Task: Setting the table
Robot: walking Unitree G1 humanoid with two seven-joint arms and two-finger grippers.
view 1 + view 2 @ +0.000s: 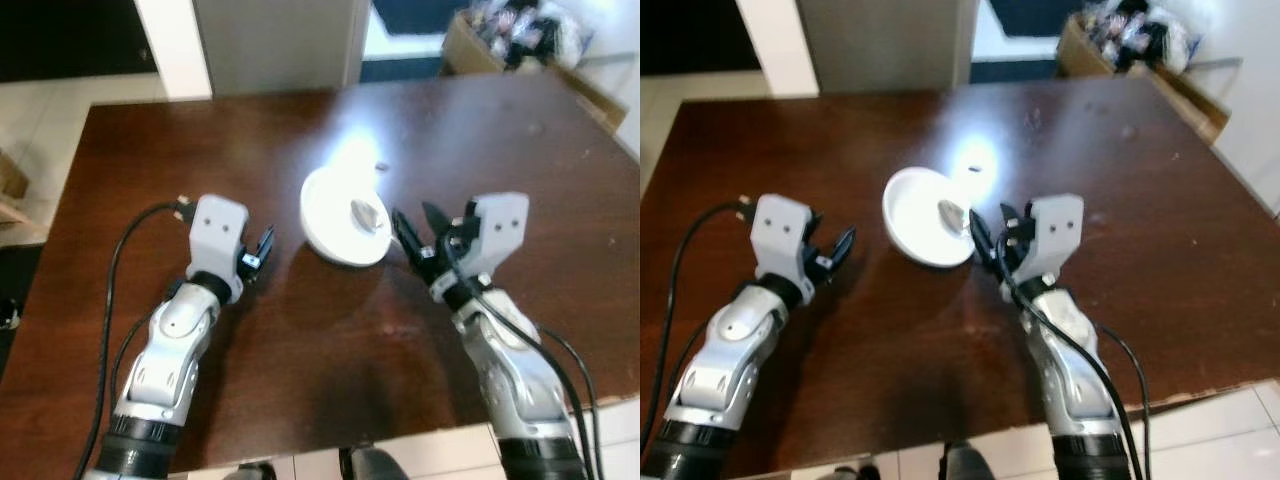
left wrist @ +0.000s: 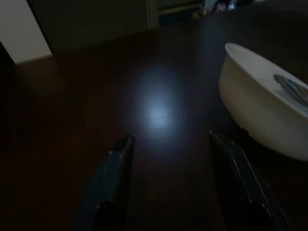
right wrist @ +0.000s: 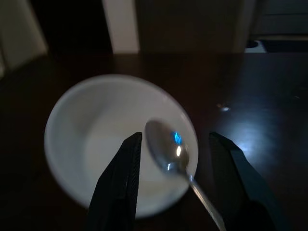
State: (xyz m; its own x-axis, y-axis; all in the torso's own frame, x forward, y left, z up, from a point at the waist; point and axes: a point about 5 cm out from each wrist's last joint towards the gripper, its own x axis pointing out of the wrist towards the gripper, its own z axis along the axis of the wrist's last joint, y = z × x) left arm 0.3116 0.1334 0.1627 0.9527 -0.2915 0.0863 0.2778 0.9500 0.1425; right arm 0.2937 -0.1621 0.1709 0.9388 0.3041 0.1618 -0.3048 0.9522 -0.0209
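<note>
A white bowl (image 1: pixel 335 215) stands in the middle of the dark brown table (image 1: pixel 300 340). A metal spoon (image 3: pixel 169 150) rests with its head inside the bowl, and its handle runs out over the right rim. My right gripper (image 1: pixel 416 226) is just right of the bowl, open, its fingers (image 3: pixel 122 178) on either side of the spoon handle without touching it. My left gripper (image 1: pixel 258 250) hovers low over the table a little left of the bowl (image 2: pixel 262 110), open, with nothing between its fingers (image 2: pixel 113 178).
A cardboard box (image 1: pixel 500 40) of clutter stands on the floor beyond the table's far right corner. A white pillar (image 1: pixel 175 45) rises behind the far edge. Pale floor tiles (image 1: pixel 620 430) show past the near right edge. A black cable (image 1: pixel 125 250) loops beside my left arm.
</note>
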